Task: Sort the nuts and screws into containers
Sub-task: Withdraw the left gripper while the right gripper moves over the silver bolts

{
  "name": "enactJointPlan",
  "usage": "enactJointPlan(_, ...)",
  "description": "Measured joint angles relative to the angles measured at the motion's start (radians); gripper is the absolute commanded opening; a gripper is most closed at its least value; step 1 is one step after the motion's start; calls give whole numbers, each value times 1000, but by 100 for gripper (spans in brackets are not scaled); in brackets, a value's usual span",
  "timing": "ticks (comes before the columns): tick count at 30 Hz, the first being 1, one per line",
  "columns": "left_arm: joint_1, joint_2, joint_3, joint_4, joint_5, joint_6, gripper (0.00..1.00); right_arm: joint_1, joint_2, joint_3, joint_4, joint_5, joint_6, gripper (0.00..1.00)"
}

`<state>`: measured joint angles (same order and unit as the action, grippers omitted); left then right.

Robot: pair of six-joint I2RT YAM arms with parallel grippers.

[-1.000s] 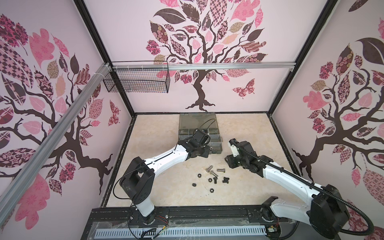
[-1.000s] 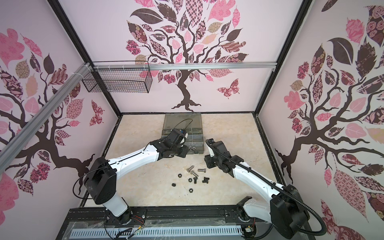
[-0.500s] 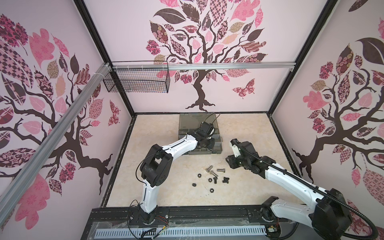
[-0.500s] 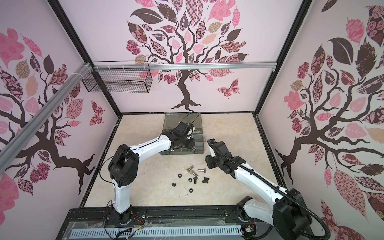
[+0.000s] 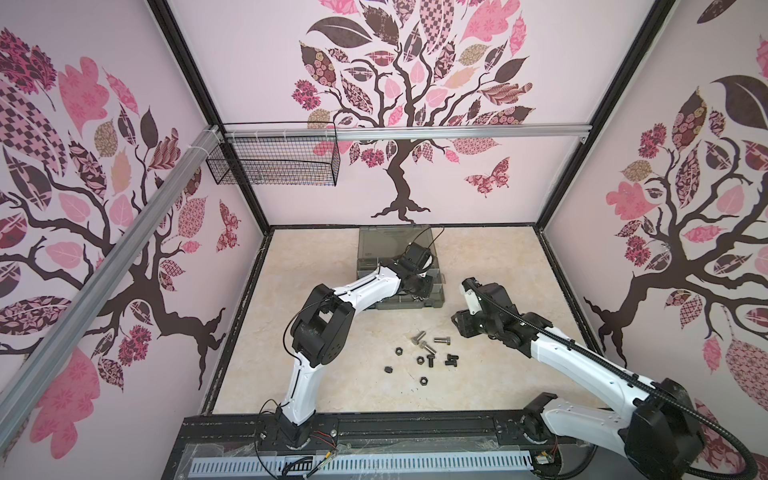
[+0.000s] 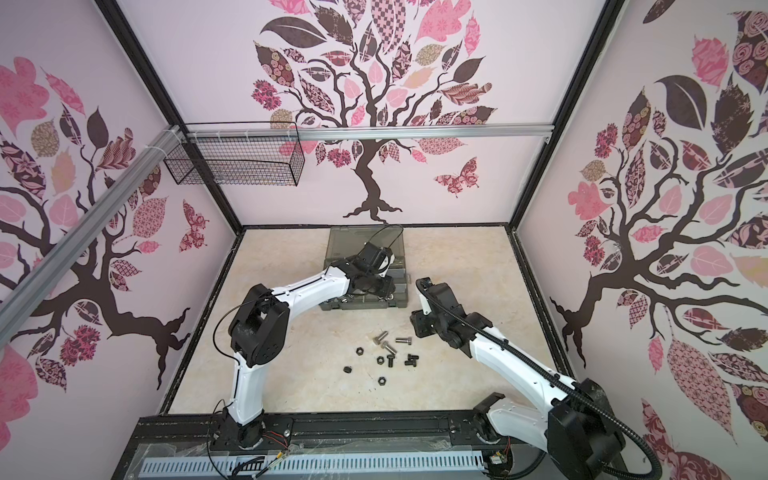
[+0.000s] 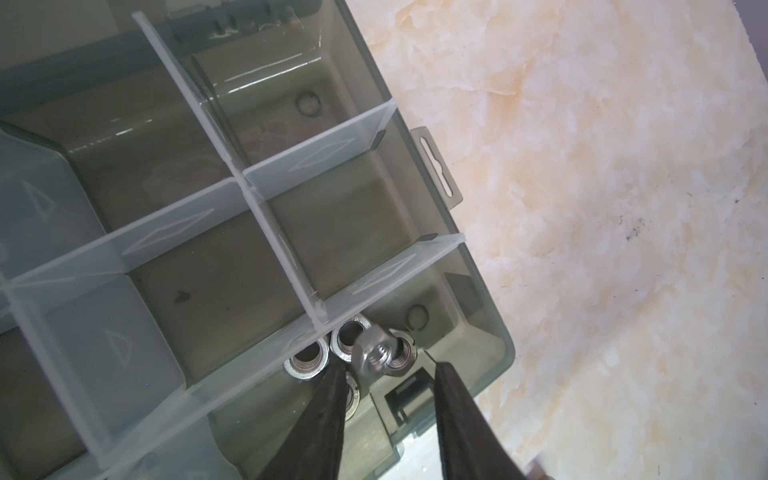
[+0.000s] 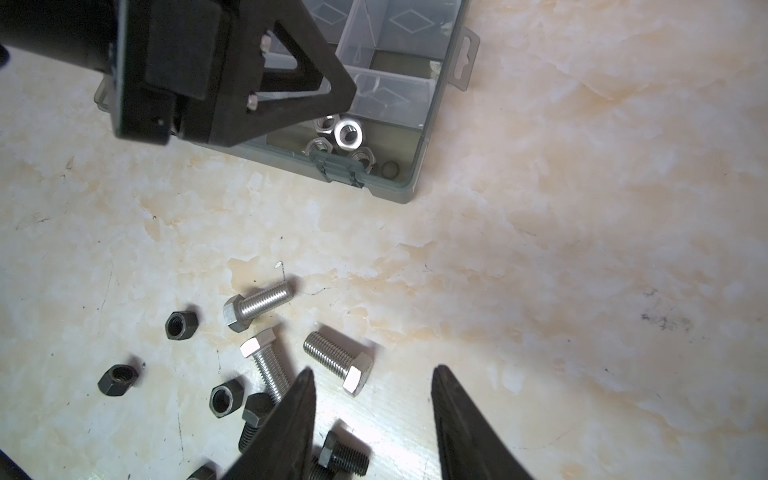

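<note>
We see a creamy, marble-look tabletop (image 5: 353, 395) boxed in by pink walls (image 5: 249, 62) with tree pictures. The back wall stands just behind the grey case (image 5: 382, 245). Our left hand (image 7: 389, 365) hangs over the case's corner container (image 7: 461, 332), fingers apart, and silver nuts (image 7: 347, 336) lie inside. In front of the case lie screws (image 8: 257, 307) and black nuts (image 8: 180, 326). The right hand (image 8: 372, 368) is above them, fingers apart, holding nothing.

The corner compartment of the organiser case (image 8: 390, 193) is being crowded by the left hand (image 7: 390, 368) and a pile of silver nuts (image 7: 376, 353) and is being walled in by thin dividers (image 7: 332, 145). Bare surface (image 5: 490, 257) beside the case is being left open; nearer the front, passage is being blocked by loose screws (image 5: 418, 337) under the spread right hand (image 8: 374, 369).
</note>
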<state>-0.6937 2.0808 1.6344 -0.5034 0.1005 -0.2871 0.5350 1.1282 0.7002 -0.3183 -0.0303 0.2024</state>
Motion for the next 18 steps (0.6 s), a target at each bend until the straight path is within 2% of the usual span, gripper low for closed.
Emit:
enactJointPlan(6,0,-4,-1,1,-2,-5,45,0,-4,-2,-4,0,0,49)
enactJointPlan(9,0,-52,-46,17,-9,-7,45,0,-4,-2,-6,0,0,49)
enactJointPlan(12,4,-182,-170,44,-18,-17,45,0,-4,-2,-6,0,-2,49)
enactJointPlan(18,32,-529,-472,103,-61,-56,46,0,-2,-2,0,0,-11,49)
